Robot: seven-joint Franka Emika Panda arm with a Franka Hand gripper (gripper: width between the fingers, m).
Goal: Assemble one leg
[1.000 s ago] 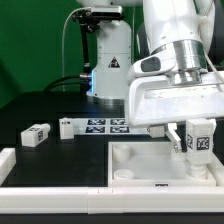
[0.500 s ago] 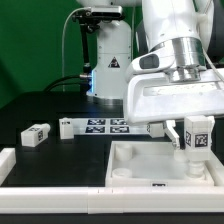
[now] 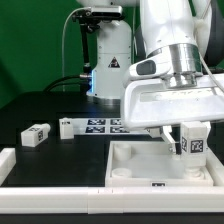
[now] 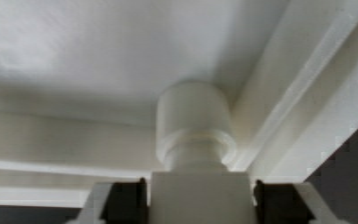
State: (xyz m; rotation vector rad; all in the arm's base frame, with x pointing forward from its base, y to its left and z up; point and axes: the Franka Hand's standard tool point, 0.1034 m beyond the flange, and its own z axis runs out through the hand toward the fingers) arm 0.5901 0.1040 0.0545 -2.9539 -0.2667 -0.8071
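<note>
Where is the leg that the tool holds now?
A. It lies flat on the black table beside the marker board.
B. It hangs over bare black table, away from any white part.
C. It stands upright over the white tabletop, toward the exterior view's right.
C: the tool grips the leg upright over the tabletop, toward the exterior view's right, and the wrist view shows white tabletop beneath the leg.

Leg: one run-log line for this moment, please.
leg: upright, held in jaws | position: over tabletop corner, exterior view's right | seating: cannot tell
</note>
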